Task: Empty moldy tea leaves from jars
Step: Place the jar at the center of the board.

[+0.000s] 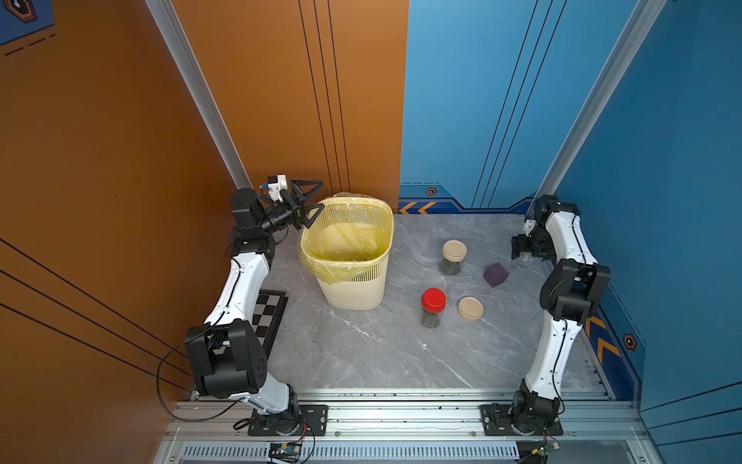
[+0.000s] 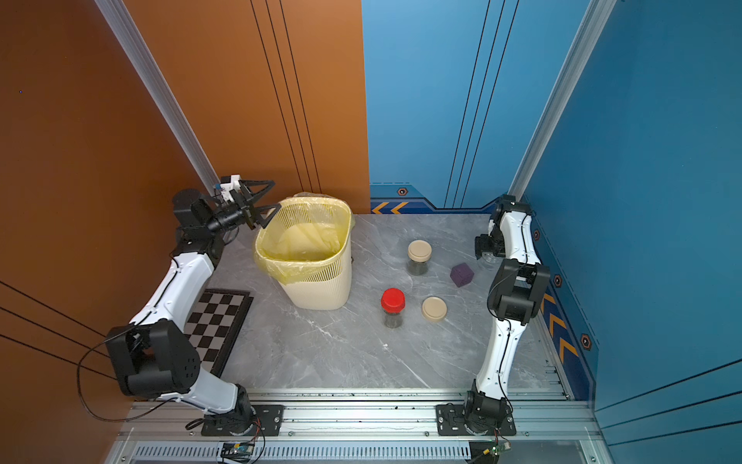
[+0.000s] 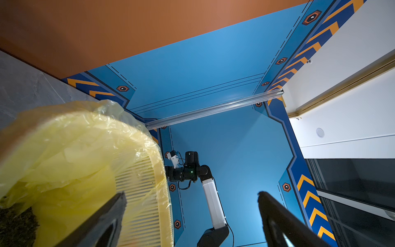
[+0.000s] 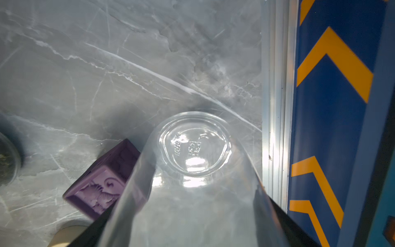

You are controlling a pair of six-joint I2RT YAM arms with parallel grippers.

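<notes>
Right tool (image 1: 524,257) clamps the empty glass jar (image 4: 194,149) at the tabletop's (image 1: 381,353) right edge — likely light, slick, breakable; hold mid-wall. Left tool (image 1: 321,195) stands apart by the bin (image 1: 353,293).

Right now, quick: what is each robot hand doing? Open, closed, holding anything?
Left hand: open, holding nothing, next to the bin.
Right hand: closed on the empty clear jar.

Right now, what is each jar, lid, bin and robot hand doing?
red-lid jar: closed, upright, tea inside.
beige-lid jar: closed, upright, tea inside.
loose beige lid: off, lying flat.
clear jar: lidless, empty, in right gripper.
bin: upright, lined.
left gripper: open, empty.
</notes>
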